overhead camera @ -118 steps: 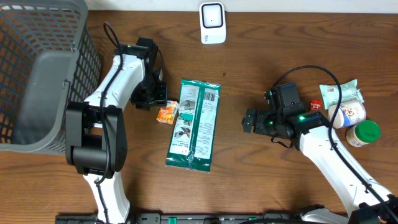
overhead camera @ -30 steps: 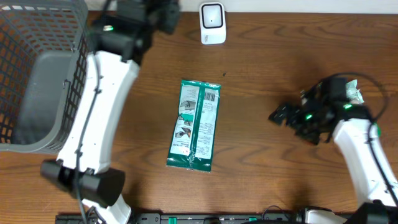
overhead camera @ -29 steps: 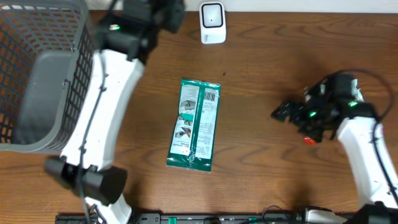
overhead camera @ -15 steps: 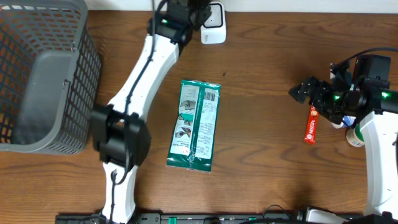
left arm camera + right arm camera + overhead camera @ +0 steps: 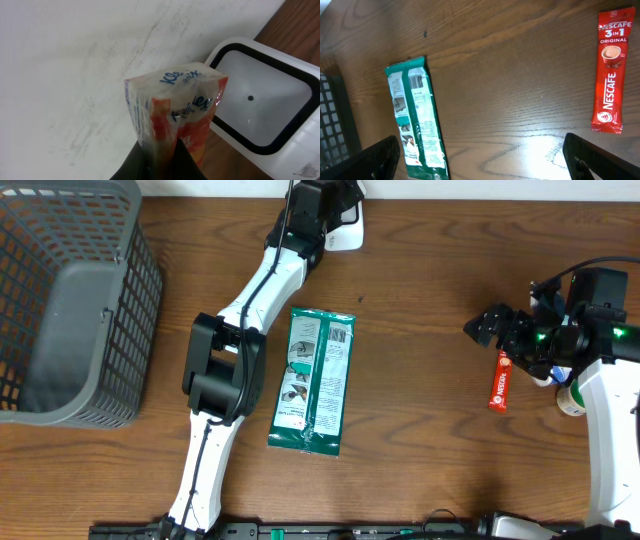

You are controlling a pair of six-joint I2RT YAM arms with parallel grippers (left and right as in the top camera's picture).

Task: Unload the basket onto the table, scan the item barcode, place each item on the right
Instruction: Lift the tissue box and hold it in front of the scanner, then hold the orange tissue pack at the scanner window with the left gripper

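Tissue pack [image 5: 175, 107]: small soft plastic pack, orange-red at the bottom and clear white toward the top, crumpled at the pinch. My left gripper [image 5: 162, 161] is pressed together on its lower end and holds it upright at the far edge of the table. The pack sits just in front of the white scanner [image 5: 260, 112], beside its black-framed window.

Change: about four seconds back the pack lay on the table just left of the green packet [image 5: 314, 380], with my left gripper down at it. Now that arm is stretched to the far side and the pack is off the table. My right gripper [image 5: 490, 328] has drawn back to the right. It is spread wide, nothing between the fingers.

Writing: "Kleenex" in blue, seen twice on the pack. The red coffee stick [image 5: 611, 75] reads "NESCAFE 3in1 ORIGINAL". The green packet carries a barcode panel; its text is too small to read.
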